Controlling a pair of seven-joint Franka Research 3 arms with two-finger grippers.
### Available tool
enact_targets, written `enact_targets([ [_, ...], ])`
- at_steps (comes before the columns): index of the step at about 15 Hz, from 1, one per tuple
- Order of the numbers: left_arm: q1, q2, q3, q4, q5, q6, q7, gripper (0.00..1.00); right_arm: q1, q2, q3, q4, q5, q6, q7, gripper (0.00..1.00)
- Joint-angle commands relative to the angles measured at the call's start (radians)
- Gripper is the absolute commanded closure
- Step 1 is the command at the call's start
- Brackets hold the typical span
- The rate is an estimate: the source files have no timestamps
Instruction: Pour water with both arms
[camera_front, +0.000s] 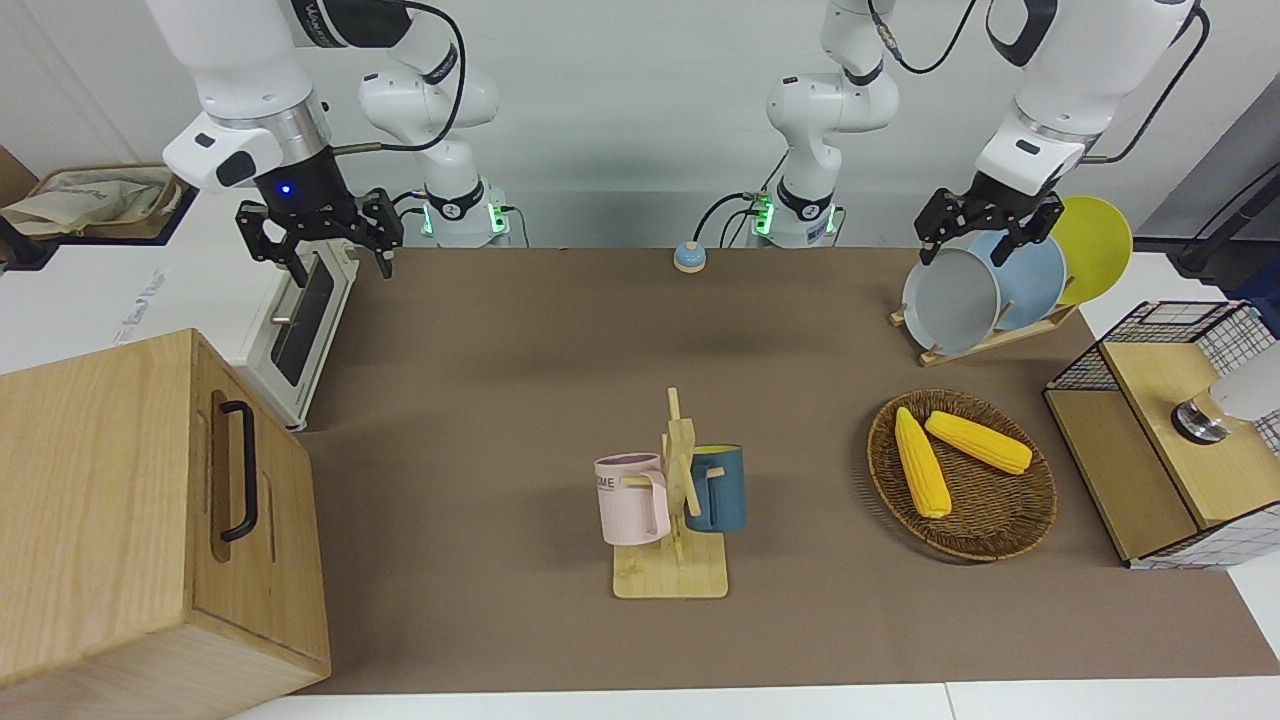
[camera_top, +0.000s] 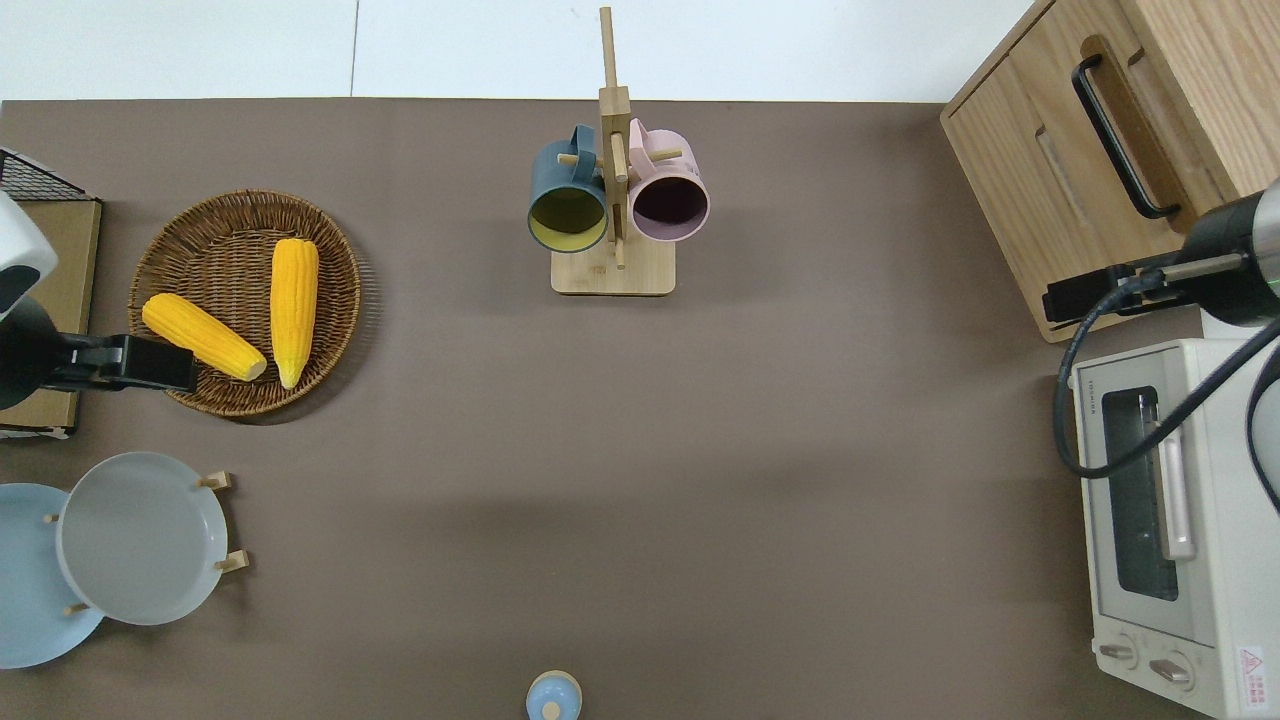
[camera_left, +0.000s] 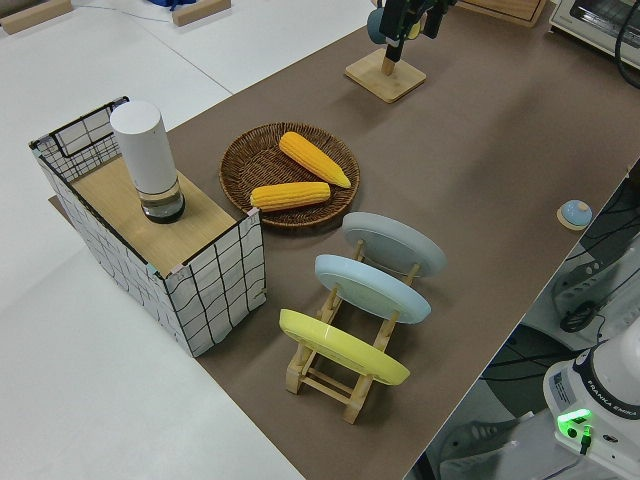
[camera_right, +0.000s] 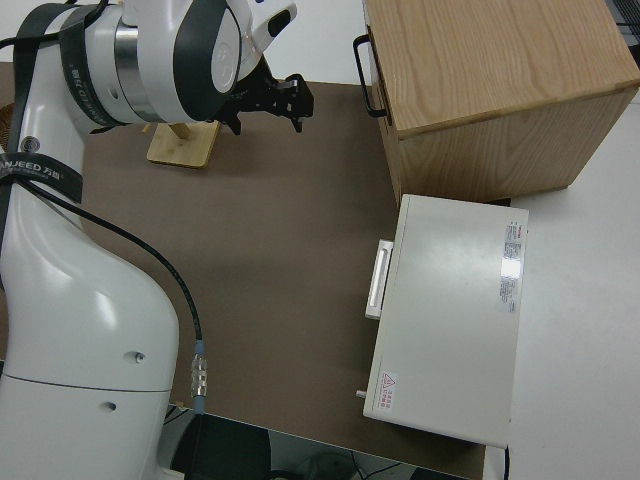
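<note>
While both hands (camera_front: 318, 250) (camera_front: 985, 238) gape in front view, overhead also shows them.

— What sits on the brown tabletop (camera_front: 500, 420)?

— Two mugs hang on a wooden mug stand (camera_front: 678, 520), one pink (camera_front: 632, 498), one dark blue (camera_front: 720, 487). Toward the left arm's end, a wicker basket (camera_front: 1000, 535) holds two corn cobs (camera_front: 920, 462), touching at one end.

— And closer to the robots?

— A wooden rack (camera_top: 225, 520) holds grey (camera_top: 135, 535), blue and yellow (camera_front: 1098, 245) plates on edge. A small blue bell (camera_front: 689, 256) rests at the table's edge nearest them. At the right arm's end stand a white toaster oven (camera_top: 1170, 520) and a wooden cabinet (camera_front: 110, 520).
</note>
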Motion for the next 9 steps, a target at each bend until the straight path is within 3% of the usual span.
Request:
enact_targets([
  [1,0.0,-0.004,0.004,-0.002,0.021,-0.008,0.01,0.0,-0.015,-0.006,0.003,0.002,0.021,-0.003,0.003,0.013],
  [9,0.005,-0.006,0.007,0.0,0.019,-0.01,0.007,0.0,-0.017,-0.006,-0.001,0.006,0.018,-0.001,0.003,0.013],
])
